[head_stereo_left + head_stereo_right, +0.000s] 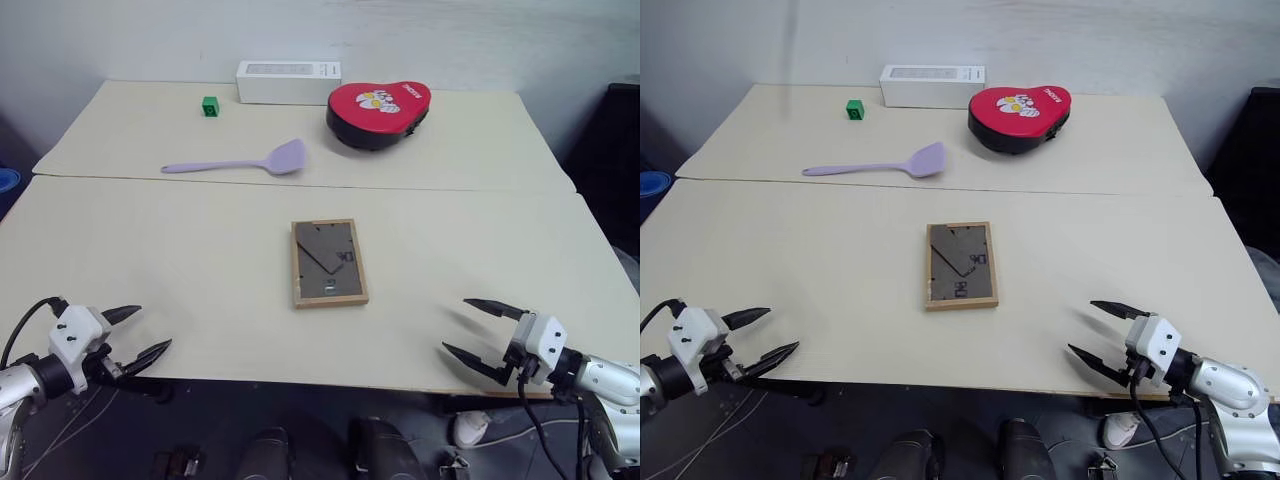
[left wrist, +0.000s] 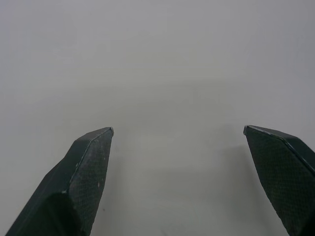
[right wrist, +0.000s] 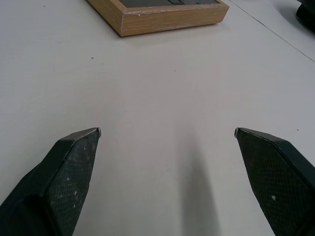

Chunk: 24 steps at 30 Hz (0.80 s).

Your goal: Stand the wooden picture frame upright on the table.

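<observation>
On the pale table (image 1: 200,260) the wooden picture frame (image 1: 328,263) lies back-up mid-surface, well apart from my left gripper (image 1: 135,334) and right gripper (image 1: 480,331), both spread empty; a flat grab could skid it.

Bare table (image 1: 200,260) surrounds the wooden picture frame (image 1: 328,263); the spatula (image 1: 240,162) lies well beyond it.
</observation>
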Each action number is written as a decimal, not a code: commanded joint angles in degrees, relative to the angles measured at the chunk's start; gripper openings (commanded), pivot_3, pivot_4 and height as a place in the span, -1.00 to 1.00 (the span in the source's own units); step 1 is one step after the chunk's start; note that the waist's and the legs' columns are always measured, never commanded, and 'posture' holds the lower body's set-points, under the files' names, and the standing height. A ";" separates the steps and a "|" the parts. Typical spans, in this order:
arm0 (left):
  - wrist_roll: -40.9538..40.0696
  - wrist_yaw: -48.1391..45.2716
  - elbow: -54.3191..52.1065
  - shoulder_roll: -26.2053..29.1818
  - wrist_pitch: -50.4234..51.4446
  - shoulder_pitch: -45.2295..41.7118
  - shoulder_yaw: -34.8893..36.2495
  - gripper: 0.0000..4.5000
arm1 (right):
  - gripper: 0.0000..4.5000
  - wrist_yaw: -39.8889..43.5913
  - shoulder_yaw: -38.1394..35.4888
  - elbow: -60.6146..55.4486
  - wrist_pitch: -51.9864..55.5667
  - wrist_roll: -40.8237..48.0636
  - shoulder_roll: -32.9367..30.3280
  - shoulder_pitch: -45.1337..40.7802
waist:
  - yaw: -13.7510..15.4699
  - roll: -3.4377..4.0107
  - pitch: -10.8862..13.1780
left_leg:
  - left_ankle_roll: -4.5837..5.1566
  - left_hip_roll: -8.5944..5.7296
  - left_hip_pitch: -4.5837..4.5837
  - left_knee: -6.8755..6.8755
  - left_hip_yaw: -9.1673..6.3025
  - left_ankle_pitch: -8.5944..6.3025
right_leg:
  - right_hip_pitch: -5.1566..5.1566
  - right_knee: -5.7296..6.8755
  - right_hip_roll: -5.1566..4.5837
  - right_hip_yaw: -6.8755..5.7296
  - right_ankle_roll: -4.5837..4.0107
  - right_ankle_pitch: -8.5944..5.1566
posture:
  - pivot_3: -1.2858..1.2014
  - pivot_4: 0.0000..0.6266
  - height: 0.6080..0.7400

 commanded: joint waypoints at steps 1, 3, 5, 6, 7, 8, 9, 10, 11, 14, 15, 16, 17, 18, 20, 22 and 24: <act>0.84 0.58 -1.82 1.00 -1.24 0.13 0.86 0.99 | 1.00 -0.29 -0.48 -1.81 0.04 0.83 -0.15 -0.49 | 0.04 0.00 0.00 | 0.00 0.00 0.00 0.00 0.00 0.00 | 0.00 0.00 0.00 0.00 0.00 0.00 | 0.03 -0.52 1.00; -2.67 1.59 -4.53 0.58 3.78 -1.82 1.23 0.99 | 1.00 -0.39 0.26 -3.32 3.43 2.61 0.28 -0.90 | 0.06 0.00 0.00 | 0.00 0.00 0.00 0.00 0.00 0.00 | 0.00 0.00 0.00 0.00 0.00 0.00 | 0.03 -0.52 1.00; -3.61 1.39 -7.35 1.07 6.16 -3.27 0.04 0.99 | 1.00 -2.25 0.93 -4.39 6.34 1.57 0.28 -2.04 | 0.18 0.00 0.00 | 0.01 0.00 -0.01 0.01 -0.03 0.00 | 0.01 0.01 -0.01 -0.01 0.00 0.00 | 0.03 -0.52 1.00; -3.59 1.89 -8.56 1.08 7.46 -4.16 -0.73 0.99 | 1.00 -2.89 1.35 -4.52 6.80 0.52 0.20 -3.04 | 0.19 0.00 0.00 | 0.00 0.00 -0.01 0.03 -0.03 0.00 | 0.02 0.01 -0.03 -0.01 0.00 0.00 | 0.03 -0.52 1.00; -3.49 2.16 -9.65 1.07 8.51 -4.89 -1.51 0.91 | 1.00 -3.40 1.75 -4.70 8.37 0.41 0.16 -3.95 | 0.15 0.01 0.00 | 0.00 0.00 -0.01 0.03 -0.03 0.01 | 0.02 0.01 -0.03 -0.01 0.00 0.00 | 0.03 -0.52 1.00; -2.82 2.91 -10.89 1.03 10.35 -6.63 -3.66 0.81 | 0.92 -3.81 2.39 -4.73 9.70 0.81 0.52 -6.01 | 0.13 0.02 0.00 | -0.04 0.00 -0.01 0.03 -0.03 0.01 | 0.02 0.00 -0.02 -0.01 0.00 0.00 | 0.03 -0.52 1.00; -2.26 3.45 -11.76 0.98 11.72 -7.91 -5.23 0.72 | 0.83 -4.11 2.84 -4.71 10.67 1.11 0.79 -7.51 | 0.11 0.05 0.01 | -0.06 0.00 -0.01 0.03 -0.03 0.03 | 0.02 0.00 -0.02 -0.01 0.00 0.00 | 0.03 -0.52 1.00; -0.16 4.63 -11.95 0.91 11.86 -9.73 -7.38 0.59 | 0.74 -4.40 3.62 -4.49 10.94 0.52 1.02 -9.27 | 0.10 0.06 0.00 | -0.08 -0.01 -0.01 0.03 -0.02 0.04 | 0.01 0.00 -0.02 -0.01 0.00 0.00 | 0.03 -0.52 1.00; 0.51 6.04 -12.04 0.05 13.61 -12.76 -9.82 0.43 | 0.57 -4.57 4.89 -3.69 11.02 -0.69 1.35 -11.71 | 0.10 0.06 0.01 | -0.16 -0.01 0.00 0.03 -0.02 0.08 | 0.01 0.01 -0.01 -0.01 0.00 0.00 | 0.03 -0.52 1.00; 4.13 9.46 -10.17 -3.11 17.09 -21.69 -17.86 0.05 | 0.16 -6.46 8.91 1.37 11.15 -5.52 3.09 -19.53 | 0.09 0.05 0.01 | -0.33 -0.01 -0.01 0.04 -0.03 0.19 | 0.00 0.04 0.04 -0.03 0.01 0.01 | 0.03 -0.52 1.00; 5.90 10.49 -8.95 -4.36 17.89 -24.51 -20.73 -0.09 | 0.01 -7.72 10.34 3.68 10.99 -7.79 3.92 -22.35 | 0.09 0.05 0.01 | -0.34 -0.02 -0.03 0.06 -0.02 0.19 | -0.02 0.06 0.05 -0.04 0.02 0.01 | 0.03 -0.52 1.00; 7.08 11.20 -8.09 -5.21 18.55 -26.43 -22.59 -0.24 | -0.18 -8.52 11.25 5.39 10.77 -9.35 4.48 -24.29 | 0.08 0.05 0.01 | -0.34 -0.04 -0.02 0.09 0.00 0.20 | -0.01 0.09 0.05 -0.03 0.03 0.02 | 0.03 -0.52 1.00; 8.37 12.26 -6.79 -6.48 18.91 -28.39 -24.27 -0.38 | -0.31 -8.64 12.32 7.24 10.44 -10.41 5.25 -26.23 | 0.08 0.05 0.01 | -0.35 -0.05 -0.05 0.10 0.01 0.21 | -0.04 0.10 0.07 -0.03 0.04 0.02 | 0.03 -0.52 1.00; 9.02 12.25 -5.55 -7.48 19.10 -30.03 -25.88 -0.52 | -0.48 -9.38 13.38 9.03 9.76 -11.74 6.23 -28.18 | 0.07 0.06 0.00 | -0.37 -0.05 -0.12 0.10 0.02 0.22 | -0.12 0.13 0.10 -0.03 0.05 0.02 | 0.03 -0.52 1.00; 10.85 13.00 -3.32 -9.03 18.78 -32.80 -28.49 -0.79 | -0.78 -9.36 15.67 11.60 10.15 -13.28 7.84 -31.08 | -0.06 0.05 0.00 | -0.40 -0.01 -0.22 0.08 0.05 0.27 | -0.24 0.22 0.21 -0.02 0.05 0.02 | 0.03 -0.52 1.00; 10.84 13.06 -2.05 -10.17 19.77 -34.59 -29.41 -0.99 | -1.00 -9.22 17.53 13.29 9.69 -14.71 9.03 -32.84 | -0.14 0.05 0.00 | -0.40 0.00 -0.56 0.15 0.22 0.27 | -0.68 0.34 0.23 -0.01 0.06 0.03 | 0.03 -0.52 1.00; 10.88 12.73 -1.04 -10.79 20.75 -35.60 -29.96 -0.99 | -1.00 -9.16 18.61 14.28 9.18 -15.56 10.05 -33.85 | -0.11 0.05 0.01 | -0.40 0.01 -1.04 0.47 0.19 0.27 | -1.05 0.50 0.24 -0.07 0.08 0.04 | 0.03 -0.52 1.00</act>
